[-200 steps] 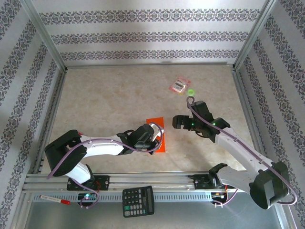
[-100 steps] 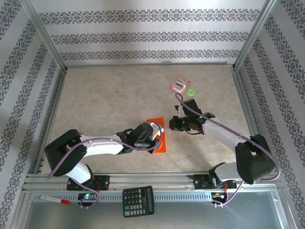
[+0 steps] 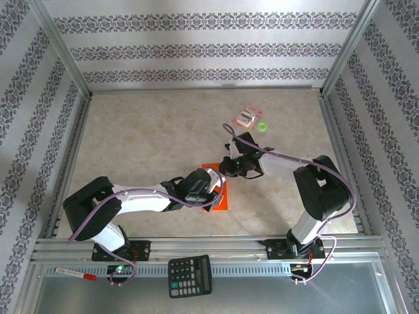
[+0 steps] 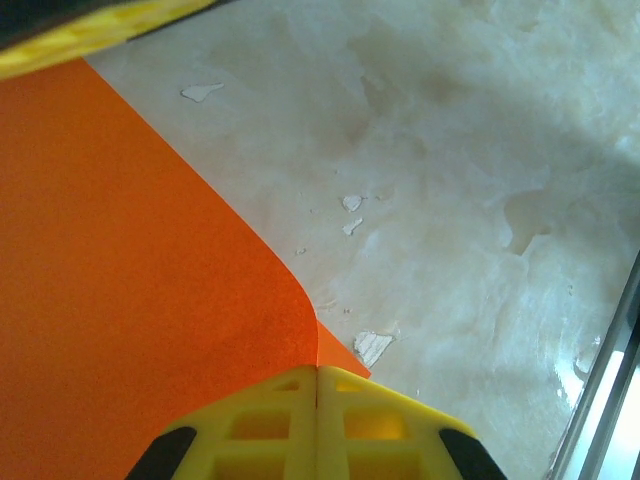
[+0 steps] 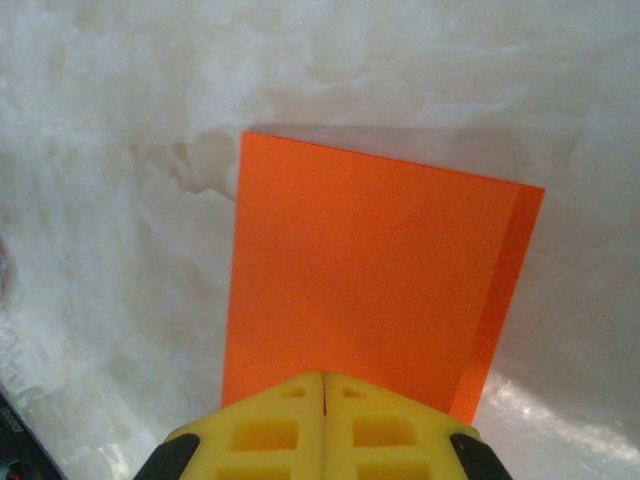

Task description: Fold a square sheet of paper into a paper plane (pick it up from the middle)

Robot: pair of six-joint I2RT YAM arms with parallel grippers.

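Observation:
The square sheet of paper (image 3: 220, 203) is bright orange and lies folded over near the table's middle front. In the left wrist view its top layer (image 4: 130, 280) curls up in a rounded bend, and the edge runs straight into the seam of my left gripper (image 4: 318, 372), which is shut on it. From above, the left gripper (image 3: 213, 190) covers much of the sheet. My right gripper (image 3: 224, 167) is at the sheet's far right corner. Its jaws (image 5: 324, 378) are shut over the near edge of the flat orange rectangle (image 5: 370, 270), with no paper between them. No paper plane shape shows.
A small pink-red packet (image 3: 248, 116) and a green dot (image 3: 262, 125) lie at the back right. A black calculator (image 3: 190, 275) and a red-capped pen (image 3: 75, 273) rest on the metal ledge in front of the arm bases. Patterned walls and aluminium rails enclose the table.
The right arm has swung left from open table to the sheet's far corner, and its jaws have gone from open to shut. The left arm has held its place on the paper.

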